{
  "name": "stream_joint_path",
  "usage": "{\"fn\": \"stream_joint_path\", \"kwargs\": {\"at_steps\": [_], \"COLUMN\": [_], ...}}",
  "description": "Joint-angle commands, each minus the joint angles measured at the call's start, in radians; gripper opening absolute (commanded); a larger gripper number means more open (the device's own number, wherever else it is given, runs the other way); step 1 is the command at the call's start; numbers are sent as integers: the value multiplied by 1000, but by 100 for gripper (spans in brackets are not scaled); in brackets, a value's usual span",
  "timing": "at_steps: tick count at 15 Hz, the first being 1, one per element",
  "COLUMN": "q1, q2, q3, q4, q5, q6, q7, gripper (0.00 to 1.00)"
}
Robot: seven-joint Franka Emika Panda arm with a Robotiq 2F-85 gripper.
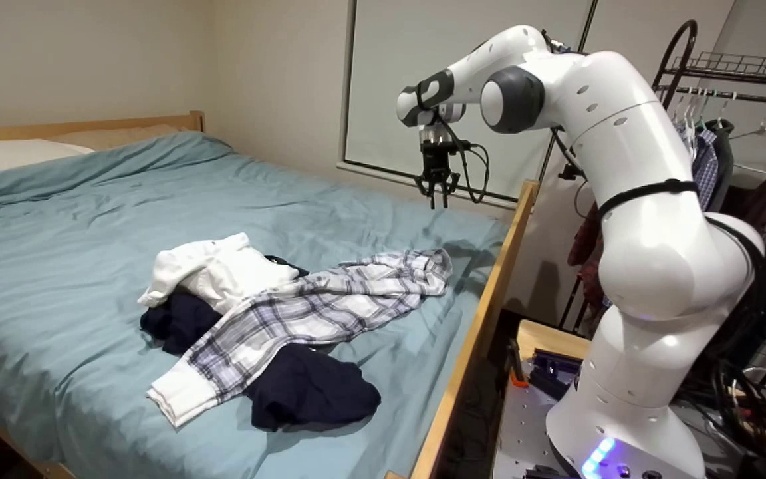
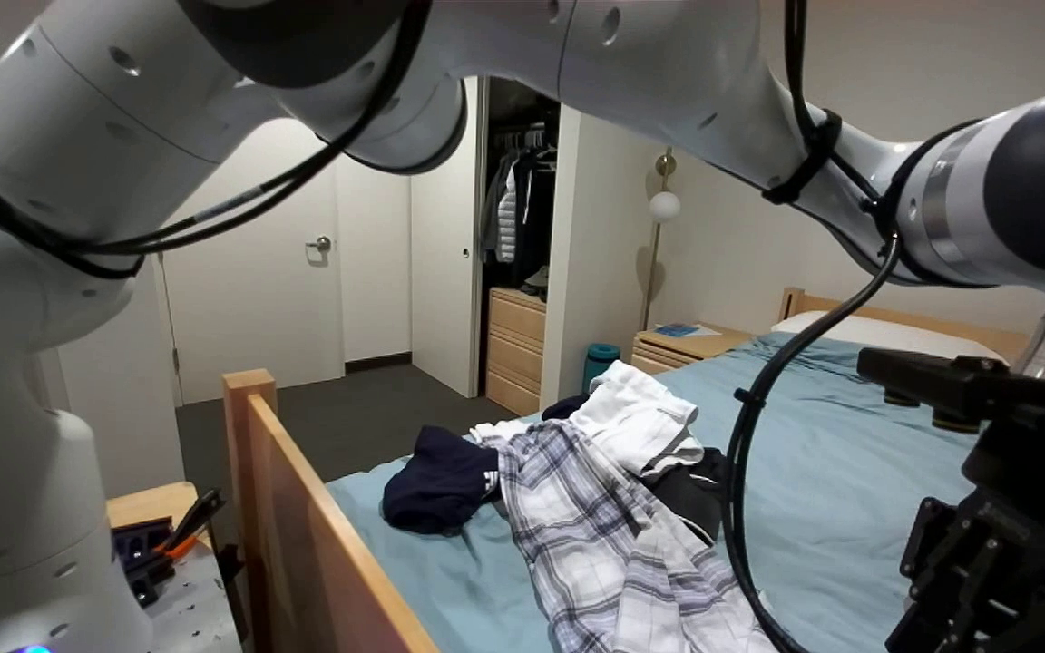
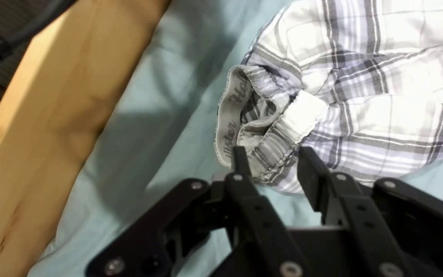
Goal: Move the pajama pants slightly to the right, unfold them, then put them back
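The pajama pants point(image 1: 316, 311) lie stretched across the bed's blue-green sheet point(image 1: 124, 206) in one long, rumpled strip, the waist end near the wooden rail point(image 1: 468, 352) and the legs point(image 1: 243, 342) running away from it. The fabric is plaid: a white ground with broad grey and bluish-violet bands, crossed by thinner dark and white lines into large checks. Creases break up the pattern, and in an exterior view a lengthwise fold point(image 2: 654, 589) doubles the cloth toward the waist. In the wrist view the waistband point(image 3: 227, 115) forms a puckered loop; its inner face is pale grey with darker script lettering point(image 3: 240, 90), interrupted where the band curves, and a bright white patch point(image 3: 304, 113) sits on the gathered part. At the leg end plain white fabric point(image 1: 183, 394) with layered edges shows; whether it belongs to the pants cannot be told. A dark navy garment point(image 1: 313, 389) touches one long side of the pants, while a white garment point(image 1: 223, 273), with more dark cloth point(image 1: 180, 322) beneath it, touches the opposite side. The gripper point(image 1: 439, 205) hangs above the sheet by the waist end, apart from the fabric, its jaws parted and a gap between the two slim black fingertips point(image 3: 240, 163).
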Motion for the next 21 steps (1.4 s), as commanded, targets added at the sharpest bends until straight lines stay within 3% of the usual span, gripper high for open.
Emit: {"fn": "stream_joint_path", "kwargs": {"at_steps": [1, 6, 12, 18, 19, 21], "q1": [-36, 4, 118, 200, 193, 207], "q2": [20, -125, -293, -316, -305, -304], "q3": [29, 110, 226, 280, 269, 274], "q4": [47, 54, 31, 46, 72, 65], "q5": [75, 223, 218, 159, 196, 183], "q6": [-8, -115, -347, -622, -572, -600], "q7": [10, -42, -78, -157, -97, -118], "gripper": [69, 100, 100, 100, 100, 100]}}
